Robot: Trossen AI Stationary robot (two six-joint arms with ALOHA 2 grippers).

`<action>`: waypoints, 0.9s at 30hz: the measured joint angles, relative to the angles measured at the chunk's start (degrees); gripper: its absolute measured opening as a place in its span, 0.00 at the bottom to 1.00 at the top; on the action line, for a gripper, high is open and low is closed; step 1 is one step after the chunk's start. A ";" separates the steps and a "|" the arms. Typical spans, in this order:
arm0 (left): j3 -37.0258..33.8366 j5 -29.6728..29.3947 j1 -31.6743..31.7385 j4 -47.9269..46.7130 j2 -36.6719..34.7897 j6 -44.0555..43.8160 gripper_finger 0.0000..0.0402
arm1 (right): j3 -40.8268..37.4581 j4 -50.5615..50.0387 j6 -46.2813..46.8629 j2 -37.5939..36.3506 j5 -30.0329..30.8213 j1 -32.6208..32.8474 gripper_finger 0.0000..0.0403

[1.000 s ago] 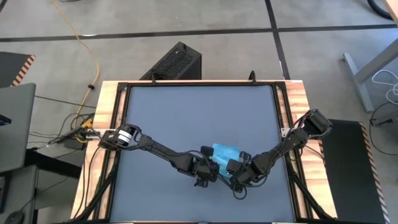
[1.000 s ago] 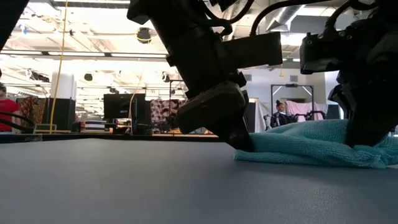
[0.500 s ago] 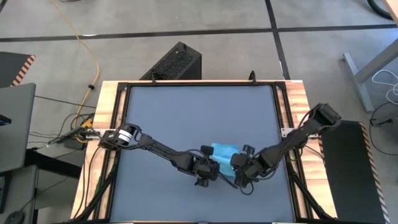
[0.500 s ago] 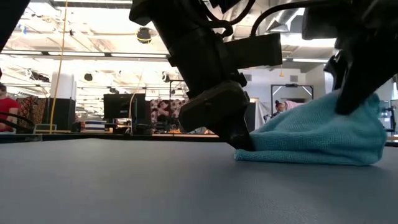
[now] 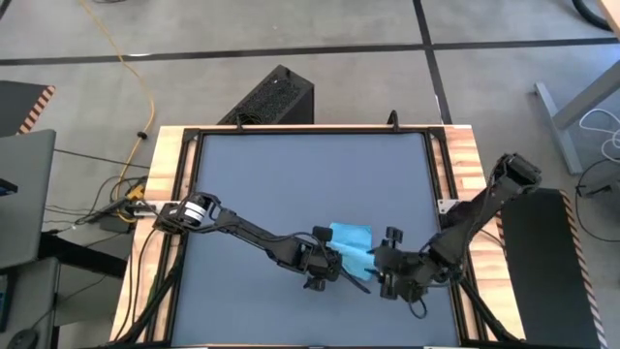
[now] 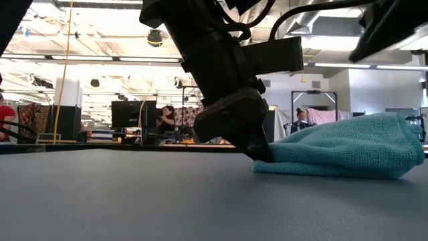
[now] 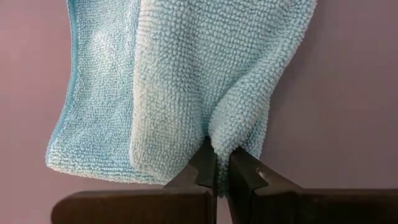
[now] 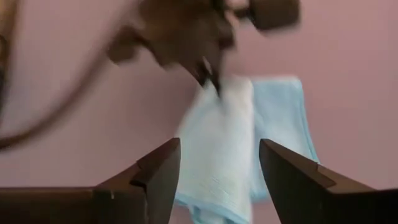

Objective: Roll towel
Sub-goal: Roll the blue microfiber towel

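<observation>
The sky-blue towel [image 5: 351,240] lies folded in a low mound [image 6: 348,150] on the dark grey tabletop [image 5: 291,184], right of centre and toward the near edge. My left gripper [image 5: 338,263] reaches in from the table's left and is shut on the towel's near-left end [image 7: 216,163]. My right gripper [image 5: 389,278] hangs open above the table to the right of the towel, touching nothing. In the right wrist view its fingers [image 8: 158,174] stand wide apart, with the towel [image 8: 230,143] beyond them. My left gripper pinches a bunched fold of the towel [image 7: 225,142] between its two fingertips [image 7: 202,167], at the end of the thicker folded part. The fingers slant down from the table's left [image 6: 257,148]. The towel rests on the table, slack, spreading away from the fingers.
The wooden table frame [image 5: 170,194] runs around the tabletop. A black box [image 5: 271,97] stands on the floor beyond the far edge. People and furniture show in the room behind the table [image 6: 167,120].
My right gripper has opened, let go of the towel, and risen. The towel's right part was drawn up into a peak and has settled as a rounded folded mound. Its left end stayed pinned under my left gripper.
</observation>
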 joint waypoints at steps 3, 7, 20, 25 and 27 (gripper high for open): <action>0.00 -0.02 0.00 0.02 0.00 0.41 0.00 | 0.04 5.22 -3.73 1.63 1.97 2.21 0.59; 0.00 -0.04 0.00 0.02 0.00 0.46 0.00 | 0.06 11.06 -8.49 7.06 2.21 3.72 0.57; 0.00 1.11 0.04 0.00 -0.04 0.19 0.00 | 0.04 7.13 -6.66 18.07 2.73 0.62 0.53; -0.01 1.43 0.04 -0.11 -0.04 0.19 0.00 | 0.04 7.05 -4.79 22.08 0.12 -0.66 0.53; -0.02 1.49 0.04 -0.25 -0.07 0.00 0.00 | 0.09 7.16 -4.46 23.42 -0.45 -0.89 0.53</action>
